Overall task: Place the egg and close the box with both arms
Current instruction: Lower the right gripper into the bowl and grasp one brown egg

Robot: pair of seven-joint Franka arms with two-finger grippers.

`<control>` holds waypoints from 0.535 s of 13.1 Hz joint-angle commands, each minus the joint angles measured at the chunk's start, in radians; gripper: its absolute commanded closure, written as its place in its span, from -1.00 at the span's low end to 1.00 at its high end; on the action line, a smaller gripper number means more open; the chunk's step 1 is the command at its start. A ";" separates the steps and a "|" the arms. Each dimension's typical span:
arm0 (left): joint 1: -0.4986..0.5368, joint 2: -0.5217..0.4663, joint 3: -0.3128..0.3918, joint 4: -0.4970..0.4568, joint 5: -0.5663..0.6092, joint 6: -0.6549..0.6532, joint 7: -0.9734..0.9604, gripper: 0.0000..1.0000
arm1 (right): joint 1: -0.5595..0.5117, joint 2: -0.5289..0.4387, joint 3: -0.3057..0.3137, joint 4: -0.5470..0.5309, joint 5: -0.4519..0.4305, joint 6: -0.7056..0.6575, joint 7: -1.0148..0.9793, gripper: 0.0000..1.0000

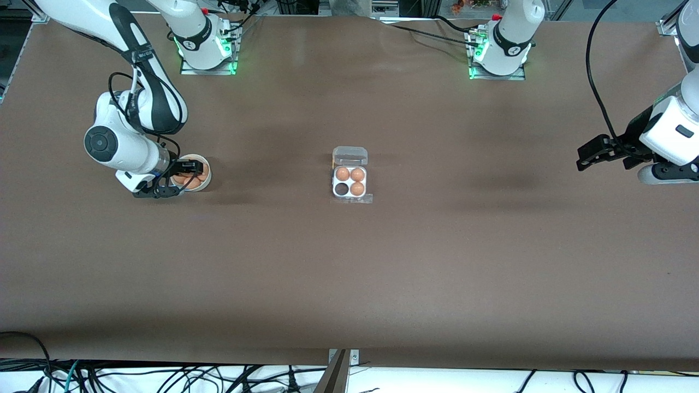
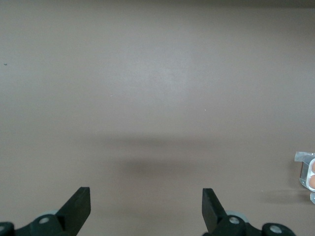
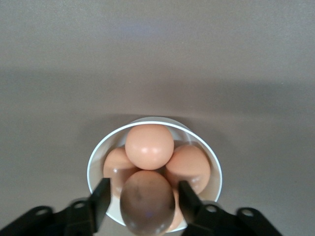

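Observation:
My right gripper [image 1: 183,183] reaches down into a round white bowl [image 1: 207,172] of tan-orange eggs. In the right wrist view its fingers [image 3: 102,192] stand close on either side of the topmost egg [image 3: 146,205], which lies in shadow, and a thin gap shows on each side. My right gripper [image 3: 142,189] is still open. The clear box [image 1: 350,182] sits mid-table with its lid [image 1: 350,156] folded back; three cells hold eggs and one cell [image 1: 342,189] is bare. My left gripper [image 1: 582,160] waits open over the left arm's end of the table.
More eggs [image 3: 149,146] are piled in the bowl [image 3: 96,158] around the one between the fingers. The left wrist view shows bare brown table between my left gripper [image 2: 146,202] fingers, with the box [image 2: 307,171] just at its edge.

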 commanded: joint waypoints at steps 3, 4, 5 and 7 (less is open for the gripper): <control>-0.021 0.013 -0.006 0.028 0.020 -0.017 0.014 -1.00 | 0.002 -0.023 0.001 -0.023 -0.004 -0.001 0.012 1.00; -0.021 0.013 -0.006 0.028 0.020 -0.017 0.016 -1.00 | 0.002 -0.023 0.001 -0.023 -0.005 -0.002 0.012 1.00; -0.021 0.013 -0.006 0.028 0.020 -0.017 0.016 -1.00 | 0.002 -0.024 0.001 -0.023 -0.005 -0.002 0.012 1.00; -0.021 0.013 -0.006 0.028 -0.001 -0.017 0.016 -1.00 | 0.002 -0.042 0.001 -0.017 -0.005 -0.016 0.007 1.00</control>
